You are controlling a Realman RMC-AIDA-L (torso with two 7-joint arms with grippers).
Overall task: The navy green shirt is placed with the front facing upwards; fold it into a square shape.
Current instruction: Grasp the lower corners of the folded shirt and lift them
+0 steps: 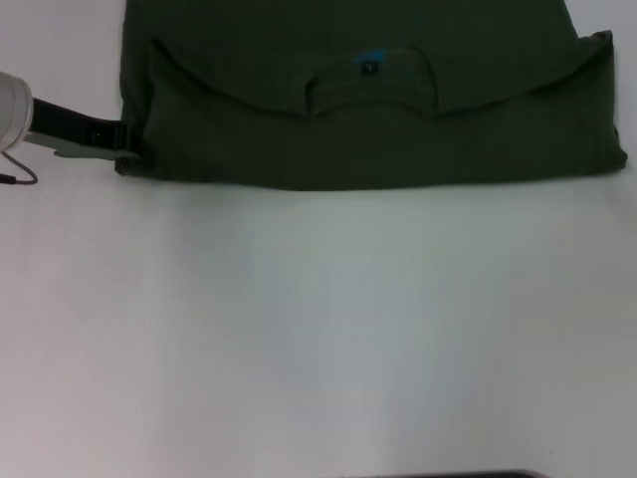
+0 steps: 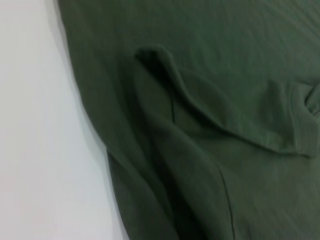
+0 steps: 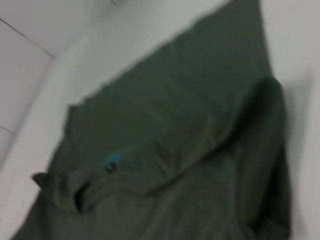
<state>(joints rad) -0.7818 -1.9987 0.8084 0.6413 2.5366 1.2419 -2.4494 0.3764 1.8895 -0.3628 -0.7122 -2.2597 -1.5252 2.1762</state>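
The navy green shirt (image 1: 368,129) lies across the far part of the white table, with its sleeves folded in over the body. Its collar and the small neck label with teal print (image 1: 369,62) face up near the middle. My left gripper (image 1: 127,144) reaches in from the left and sits at the shirt's near left corner, touching the cloth edge. In the left wrist view, creased shirt fabric (image 2: 210,130) fills most of the picture. The right wrist view looks down from farther off on the shirt (image 3: 175,150) and its label (image 3: 112,161). The right gripper is out of view.
The white table (image 1: 318,329) stretches bare from the shirt's near edge toward me. A dark strip (image 1: 468,474) shows at the bottom edge of the head view. A thin cable (image 1: 18,177) loops beside the left arm.
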